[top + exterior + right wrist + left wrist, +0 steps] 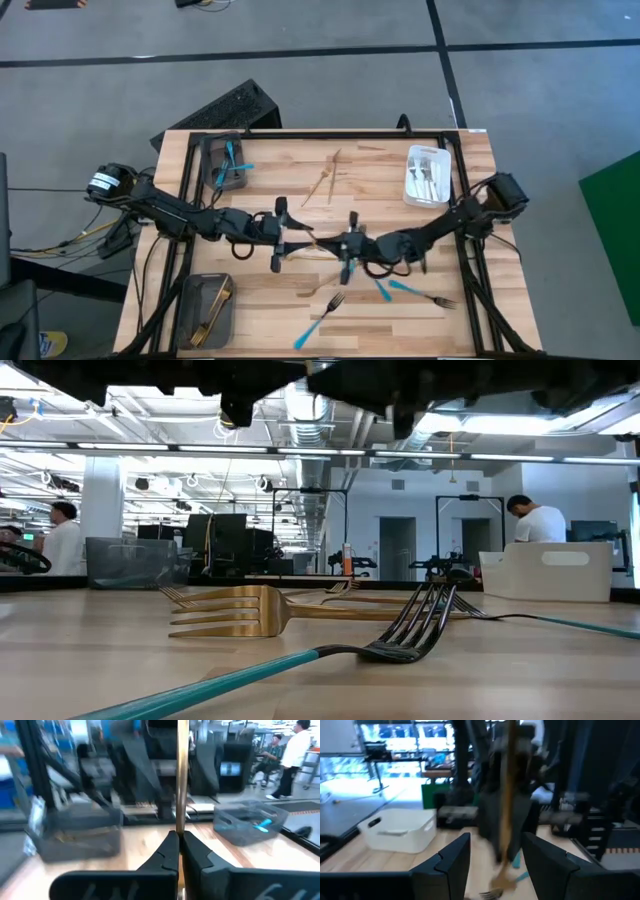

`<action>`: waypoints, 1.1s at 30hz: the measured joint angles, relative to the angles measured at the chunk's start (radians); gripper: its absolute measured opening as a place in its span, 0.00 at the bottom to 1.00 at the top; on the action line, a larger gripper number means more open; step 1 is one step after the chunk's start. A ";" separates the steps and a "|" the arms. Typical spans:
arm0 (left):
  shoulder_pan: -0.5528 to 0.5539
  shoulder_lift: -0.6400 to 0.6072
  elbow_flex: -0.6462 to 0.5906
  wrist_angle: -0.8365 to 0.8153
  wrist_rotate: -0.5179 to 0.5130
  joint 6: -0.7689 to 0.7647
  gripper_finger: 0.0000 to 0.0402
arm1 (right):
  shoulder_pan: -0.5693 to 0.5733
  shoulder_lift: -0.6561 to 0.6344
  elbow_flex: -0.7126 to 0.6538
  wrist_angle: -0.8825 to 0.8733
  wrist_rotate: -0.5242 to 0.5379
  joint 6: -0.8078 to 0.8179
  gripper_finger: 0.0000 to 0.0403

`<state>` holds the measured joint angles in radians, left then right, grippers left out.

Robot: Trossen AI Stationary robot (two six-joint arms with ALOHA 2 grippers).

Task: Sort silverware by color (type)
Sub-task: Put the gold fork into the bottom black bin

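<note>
My right gripper [350, 247] [178, 842] is at mid-table, shut on a gold fork [318, 243] [182, 775]. My left gripper [281, 235] [495, 842] faces it from the table's left with its fingers open. In the left wrist view the gold fork [508, 795] stands just beyond the gap; whether it touches is unclear. On the table lie more gold forks [325, 180] [235, 615] and turquoise-handled forks [320, 320] [400, 640] [410, 288]. My right gripper pinches the gold fork's handle [180, 822] between its two shut fingers. A long stretch of the handle sticks out past the fingertips. In the left wrist view the fork stands nearly upright, with its tines [494, 892] lowest, well above the table.
A grey tray [225, 163] at the far left holds turquoise pieces. A grey tray [210, 310] at the near left holds gold ones. A white tray [428, 175] at the far right holds silver ones. People stand in the room behind the table.
</note>
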<state>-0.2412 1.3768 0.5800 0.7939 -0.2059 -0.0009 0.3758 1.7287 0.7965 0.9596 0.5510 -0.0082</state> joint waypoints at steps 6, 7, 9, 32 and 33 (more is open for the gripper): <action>-0.003 0.000 0.000 0.031 0.005 0.001 0.38 | -0.003 0.084 0.092 -0.028 0.000 -0.050 0.05; -0.003 0.000 0.000 0.031 0.006 0.000 0.36 | -0.003 0.095 0.105 -0.024 -0.001 -0.052 0.05; -0.003 0.000 0.000 0.026 0.007 0.000 0.30 | -0.003 0.099 0.111 -0.031 0.001 -0.052 0.05; -0.048 -0.113 0.003 -0.335 -0.123 -0.103 0.02 | 0.019 0.086 0.118 -0.068 0.082 0.030 0.19; -0.059 -0.150 0.016 -0.470 -0.168 -0.156 0.02 | 0.020 0.085 0.120 -0.084 0.101 0.046 0.21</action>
<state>-0.2998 1.2270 0.5959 0.3239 -0.3740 -0.1573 0.3957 1.8137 0.9164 0.8756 0.6519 0.0380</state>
